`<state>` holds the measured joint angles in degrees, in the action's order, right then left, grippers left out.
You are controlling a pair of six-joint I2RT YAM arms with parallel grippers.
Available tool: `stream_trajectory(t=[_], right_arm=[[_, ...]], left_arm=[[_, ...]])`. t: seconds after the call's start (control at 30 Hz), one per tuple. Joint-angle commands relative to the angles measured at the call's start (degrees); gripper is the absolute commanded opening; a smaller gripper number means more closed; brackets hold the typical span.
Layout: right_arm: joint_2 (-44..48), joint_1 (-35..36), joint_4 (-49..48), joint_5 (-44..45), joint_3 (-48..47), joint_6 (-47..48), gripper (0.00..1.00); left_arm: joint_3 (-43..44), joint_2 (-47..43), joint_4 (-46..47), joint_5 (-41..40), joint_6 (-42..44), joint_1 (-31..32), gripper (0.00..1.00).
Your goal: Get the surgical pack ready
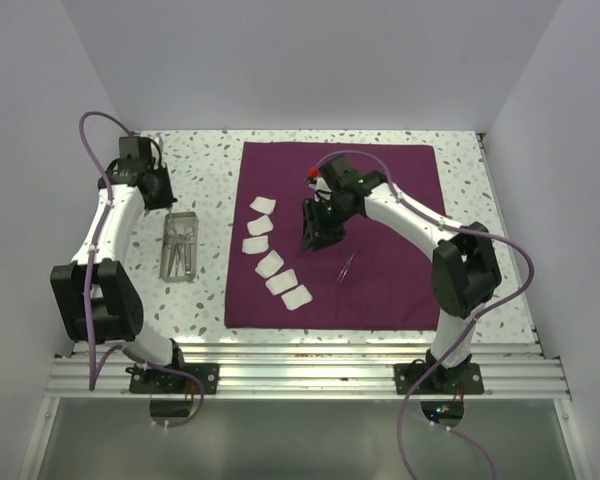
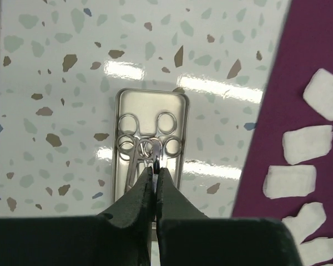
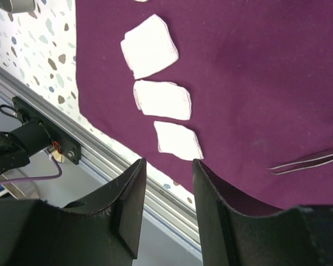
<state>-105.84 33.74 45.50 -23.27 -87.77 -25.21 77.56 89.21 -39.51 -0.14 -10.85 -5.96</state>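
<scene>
— Where does the pack stand?

— We see the large square maroon-purple cloth (image 1: 390, 290) spread flat on the speckled white tabletop (image 1: 210, 170), its near edge running close to the aluminium rail (image 1: 300, 360). Six white gauze squares (image 1: 270, 263) lie in a loose column along its left side, and thin steel tweezers (image 1: 346, 268) lie alone nearer the middle.

— And the container?

— The small rectangular metal tray (image 2: 151, 92) sits on bare tabletop left of the cloth, apart from its edge. Ring-handled steel instruments (image 2: 150, 145) lie inside it, handles toward the far end.

— The grippers?

— The left gripper (image 2: 156, 174) has its fingers pressed together, tips over those ring handles; we cannot tell whether they touch. The right gripper (image 3: 168, 162) is spread with nothing between its fingers, above the cloth between gauze and tweezers.

— Room to move?

— Open cloth lies right of the tweezers.
</scene>
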Motion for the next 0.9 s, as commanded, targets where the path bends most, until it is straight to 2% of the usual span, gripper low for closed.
stream_trajectory(t=[0.0, 0.4, 0.8, 0.83, 0.87], right_arm=[[0.7, -0.5, 1.3, -0.7, 0.8, 1.4, 0.43], [-0.1, -1.3, 1.0, -1.9, 1.5, 1.0, 0.42], [-1.5, -1.5, 0.3, -2.2, 1.9, 0.3, 0.42], [-1.6, -1.6, 0.3, -2.1, 1.9, 0.2, 0.42], [-1.7, -1.5, 0.4, -2.0, 1.9, 0.0, 0.42]], left_arm=[[-0.9, 2.5, -0.9, -2.2, 6.0, -1.0, 0.0], [0.8, 11.0, -1.3, 8.0, 6.2, -1.6, 0.0], [1.9, 16.6, -2.6, 9.7, 6.4, -1.7, 0.0], [2.2, 16.9, -2.9, 9.5, 6.4, -1.6, 0.01], [2.6, 17.3, -2.9, 9.4, 6.2, -1.7, 0.11]])
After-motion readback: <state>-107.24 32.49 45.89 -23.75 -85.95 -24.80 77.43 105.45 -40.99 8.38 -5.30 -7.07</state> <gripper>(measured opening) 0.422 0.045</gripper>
